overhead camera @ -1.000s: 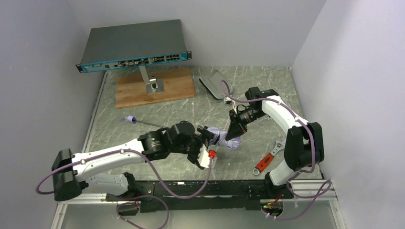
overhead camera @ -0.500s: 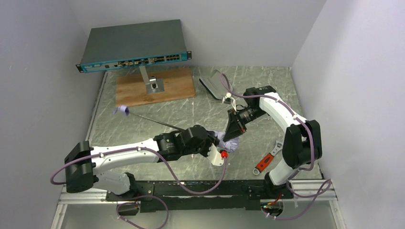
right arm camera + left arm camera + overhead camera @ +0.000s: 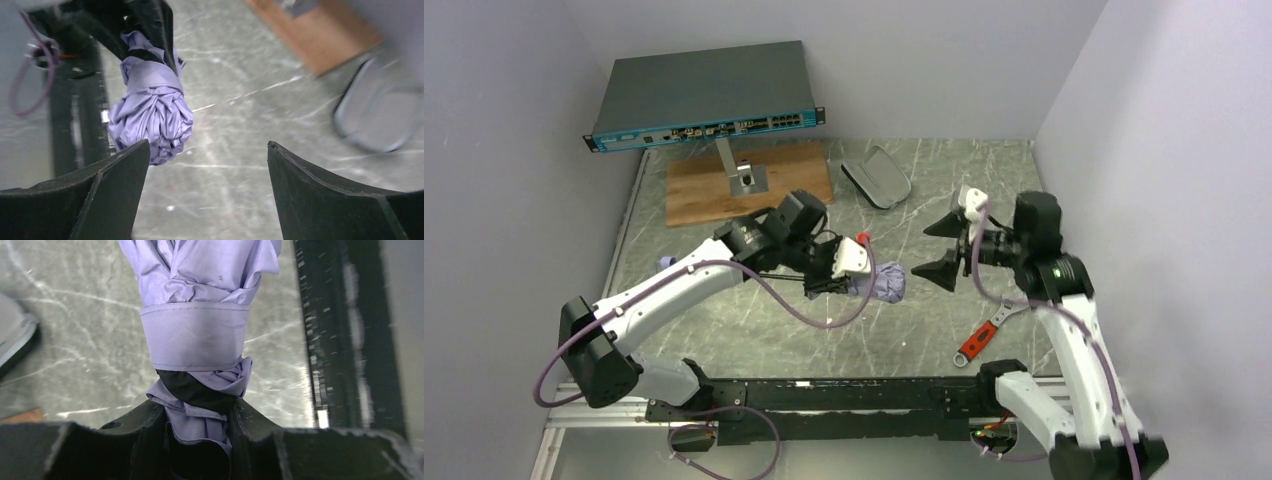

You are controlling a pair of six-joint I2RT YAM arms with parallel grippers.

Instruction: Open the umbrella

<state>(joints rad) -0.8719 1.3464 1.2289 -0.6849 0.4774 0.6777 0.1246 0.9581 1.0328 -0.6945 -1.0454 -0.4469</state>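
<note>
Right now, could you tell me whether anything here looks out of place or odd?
The umbrella has its strap wrapped tight round the bunched canopy, just beyond the left claw pinching it; so bound, it probably cannot spread. A wrench lies loose near the right arm.

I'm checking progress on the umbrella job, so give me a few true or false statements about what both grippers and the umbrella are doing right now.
The left gripper grips the folded umbrella. True.
The right gripper is shut on the umbrella. False: it stands open and empty, apart from it.
The umbrella is spread open. False: it is bundled, a strap wrapped round it.
A red-handled wrench lies near the right arm. True.
</note>
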